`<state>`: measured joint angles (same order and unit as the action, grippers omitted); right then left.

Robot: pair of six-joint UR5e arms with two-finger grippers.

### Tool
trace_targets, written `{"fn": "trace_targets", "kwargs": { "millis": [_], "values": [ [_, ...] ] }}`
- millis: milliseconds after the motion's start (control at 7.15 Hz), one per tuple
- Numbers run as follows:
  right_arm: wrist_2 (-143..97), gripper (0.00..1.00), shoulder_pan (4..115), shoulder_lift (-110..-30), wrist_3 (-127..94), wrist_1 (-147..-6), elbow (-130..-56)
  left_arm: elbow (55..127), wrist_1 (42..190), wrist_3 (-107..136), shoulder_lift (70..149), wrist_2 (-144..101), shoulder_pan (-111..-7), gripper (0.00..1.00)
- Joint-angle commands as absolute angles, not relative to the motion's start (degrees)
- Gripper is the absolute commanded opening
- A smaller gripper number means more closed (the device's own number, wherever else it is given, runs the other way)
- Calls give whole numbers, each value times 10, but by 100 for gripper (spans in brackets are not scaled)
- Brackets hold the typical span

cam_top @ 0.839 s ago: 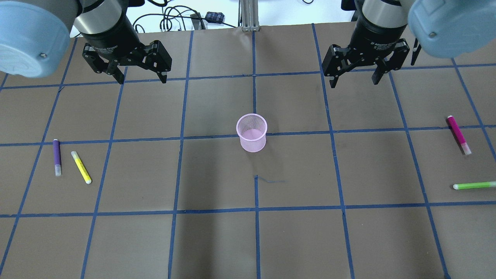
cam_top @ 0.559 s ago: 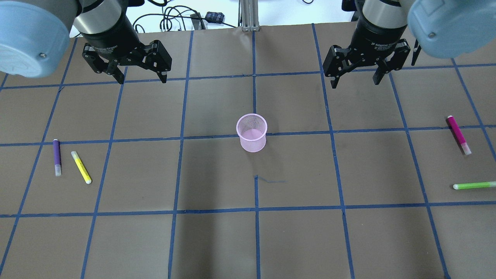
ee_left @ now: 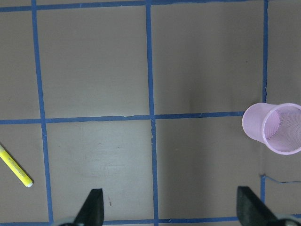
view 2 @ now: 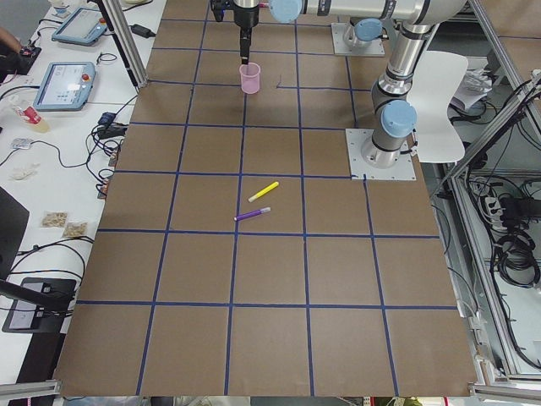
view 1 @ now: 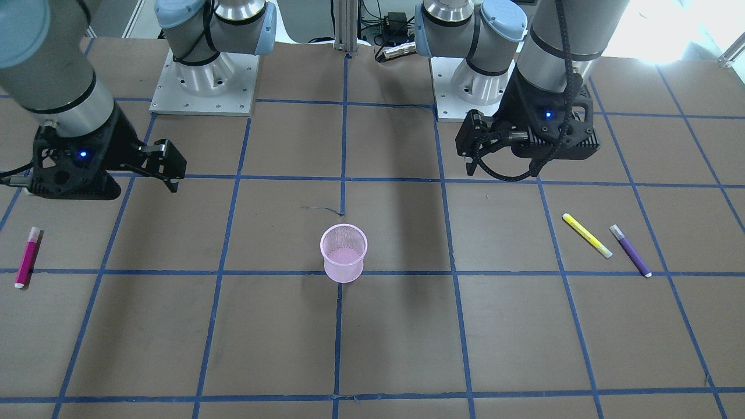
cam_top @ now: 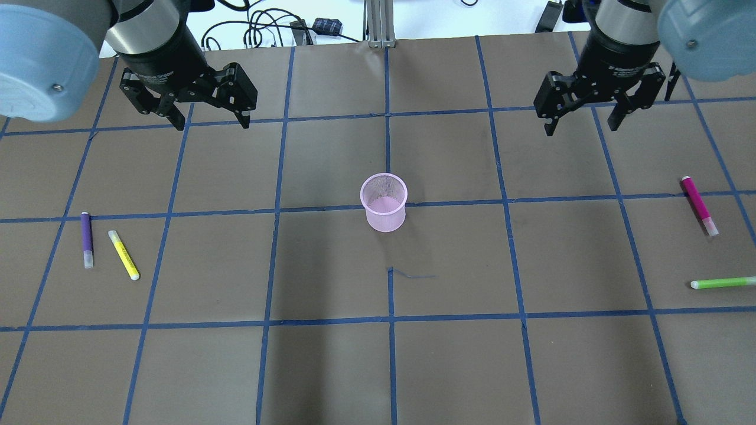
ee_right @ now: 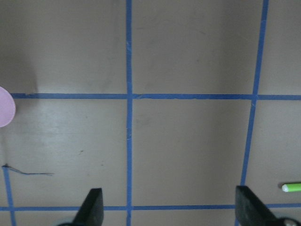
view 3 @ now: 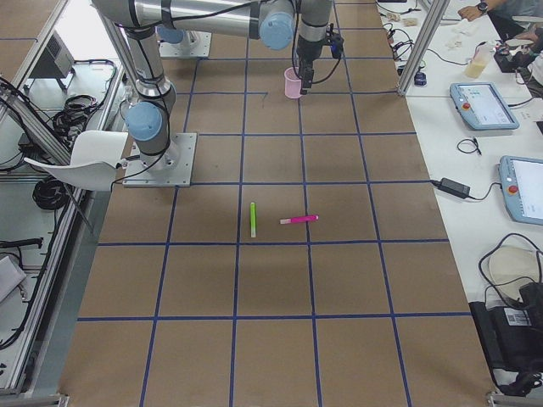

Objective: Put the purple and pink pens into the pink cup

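The pink mesh cup (cam_top: 384,202) stands upright and empty at the table's middle. It also shows in the front view (view 1: 343,253). The purple pen (cam_top: 87,240) lies flat at the left. The pink pen (cam_top: 699,205) lies flat at the far right. My left gripper (cam_top: 212,124) is open and empty above the table, behind and left of the cup. Its wrist view (ee_left: 171,209) shows the cup (ee_left: 277,128) at the right edge. My right gripper (cam_top: 582,128) is open and empty, behind and right of the cup, left of the pink pen.
A yellow pen (cam_top: 124,255) lies just right of the purple pen. A green pen (cam_top: 723,283) lies in front of the pink pen at the right edge. Cables (cam_top: 266,32) and a metal post (cam_top: 378,23) sit beyond the far edge. Blue tape lines grid the brown table.
My right gripper has moved to the right, still open. My left gripper has barely moved. The pens and the cup have not moved.
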<state>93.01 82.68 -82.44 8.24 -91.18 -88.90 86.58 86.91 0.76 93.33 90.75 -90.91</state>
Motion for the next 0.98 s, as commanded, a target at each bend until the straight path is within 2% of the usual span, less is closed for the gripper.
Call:
{"fn": "trace_targets", "kwargs": {
  "millis": [0, 419, 699, 839],
  "values": [
    [940, 100, 730, -782, 174, -988, -926, 869, 869, 3, 930, 909, -862, 100],
    [938, 100, 636, -683, 364, -1161, -953, 894, 877, -29, 932, 911, -716, 100],
    [940, 100, 592, -627, 402, -1217, -953, 919, 852, -97, 961, 904, -618, 100],
    [940, 97, 584, -616, 417, -1224, -953, 931, 791, -98, 988, 909, -599, 100]
  ]
}}
